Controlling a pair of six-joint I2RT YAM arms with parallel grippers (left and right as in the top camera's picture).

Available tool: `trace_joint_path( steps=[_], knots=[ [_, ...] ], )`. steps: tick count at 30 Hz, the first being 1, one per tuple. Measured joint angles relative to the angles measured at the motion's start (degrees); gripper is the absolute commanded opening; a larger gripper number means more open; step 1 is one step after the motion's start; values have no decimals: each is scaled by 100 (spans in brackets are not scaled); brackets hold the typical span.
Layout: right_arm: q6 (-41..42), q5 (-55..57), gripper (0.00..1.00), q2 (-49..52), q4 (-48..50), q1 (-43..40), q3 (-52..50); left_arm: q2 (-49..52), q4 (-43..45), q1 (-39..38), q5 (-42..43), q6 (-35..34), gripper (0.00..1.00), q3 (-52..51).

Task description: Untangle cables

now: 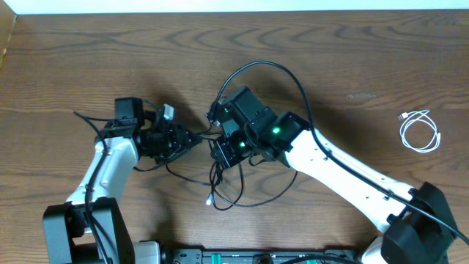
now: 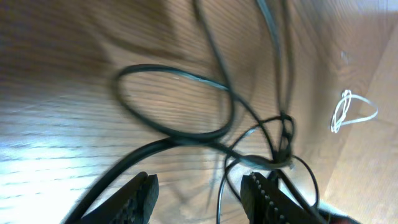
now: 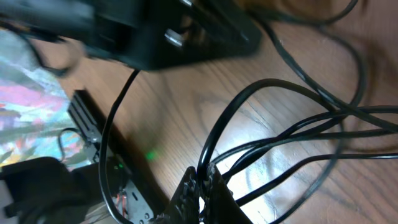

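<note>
A tangle of black cable lies at the table's middle, thin strands trailing toward the near edge. My left gripper sits at the tangle's left side. In the left wrist view it is open just above the wood, a thick cable loop lies ahead, and one thin strand runs between the fingers. My right gripper is over the knot's middle. The right wrist view shows it shut on a bundle of black strands fanning out to the right.
A coiled white cable rests apart at the far right, also visible in the left wrist view. A black equipment rail runs along the near edge. The two grippers are almost touching.
</note>
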Motion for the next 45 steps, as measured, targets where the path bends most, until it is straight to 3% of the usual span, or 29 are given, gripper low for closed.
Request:
trace_joint_path(
  steps=[6,9,13,20,26,34,37,39,41,45],
  knots=[
    [-181,-487,1,-22,407,0,0,0,103,-247,22,17,45,0],
    [-223,-697,1,-22,619,0,0,0,105,-264,22,24,13,0],
    [-262,-905,1,-26,833,0,0,0,120,-264,-13,50,8,0],
    [-278,-1005,1,-372,933,-7,-9,0,81,-267,-623,-229,8,0],
    [-302,-881,1,-1346,1027,-17,-9,0,-37,-267,-1390,-684,8,0],
    [-315,389,1,-2428,37,-17,2,0,-214,-269,-2291,-1252,8,0],
    [-289,702,2,-2479,-391,-26,4,0,-251,-269,-2428,-1333,17,0],
    [-271,796,9,-2441,-592,-26,2,0,-284,-269,-2446,-1368,26,0],
    [-153,925,25,-2343,-885,-26,2,0,-297,-269,-2398,-1285,37,0],
    [9,1178,41,-2052,-1285,-26,7,0,-286,-269,-2063,-1008,43,0]
  ],
)
